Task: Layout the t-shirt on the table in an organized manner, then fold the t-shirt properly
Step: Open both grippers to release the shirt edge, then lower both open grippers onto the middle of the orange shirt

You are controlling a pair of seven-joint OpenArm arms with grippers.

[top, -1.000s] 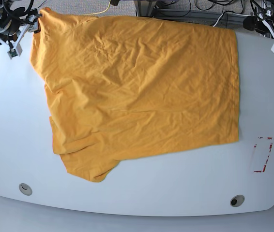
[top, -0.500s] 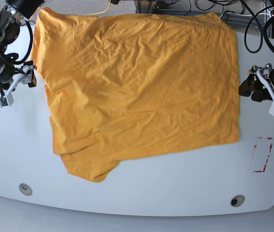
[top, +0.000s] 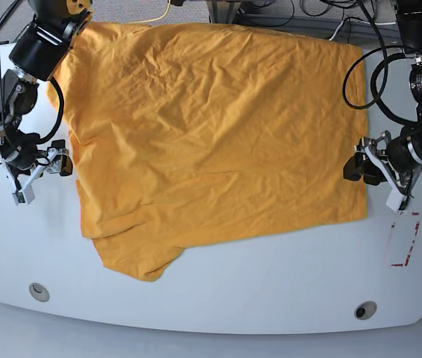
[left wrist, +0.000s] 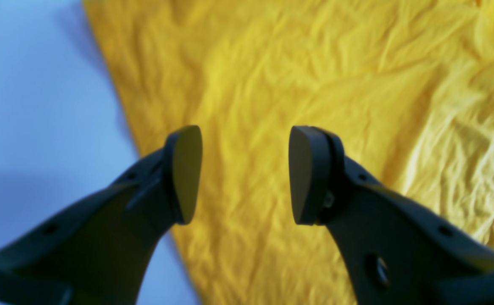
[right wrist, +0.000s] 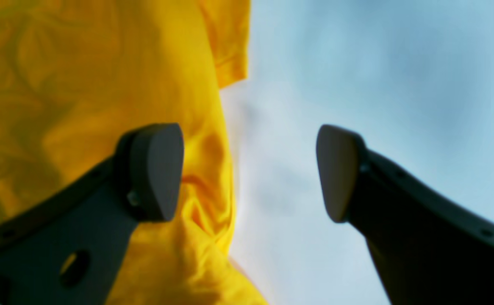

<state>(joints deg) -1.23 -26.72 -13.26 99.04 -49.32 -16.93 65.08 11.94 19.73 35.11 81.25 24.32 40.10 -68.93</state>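
Observation:
The orange-yellow t-shirt (top: 211,134) lies spread and wrinkled on the white table (top: 271,287), with a sleeve bunched at the lower left (top: 133,253). My left gripper (top: 357,170) hovers open at the shirt's right edge. In the left wrist view its open jaws (left wrist: 245,176) hang over the shirt (left wrist: 314,76) just inside that edge, holding nothing. My right gripper (top: 54,162) is open beside the shirt's left edge. In the right wrist view the cloth's (right wrist: 81,84) border runs between its open jaws (right wrist: 249,171), one finger (right wrist: 156,169) over fabric, the other over bare table.
A red tape outline (top: 403,240) marks the table at the right, below the left gripper. Two round grey grommets (top: 39,291) (top: 364,309) sit near the curved front edge. Cables and equipment crowd the far edge (top: 285,11).
Both arms have come down from the table's far corners to the middle of the shirt's left and right edges. The shirt's far corners have shifted slightly. Jaws stayed open.

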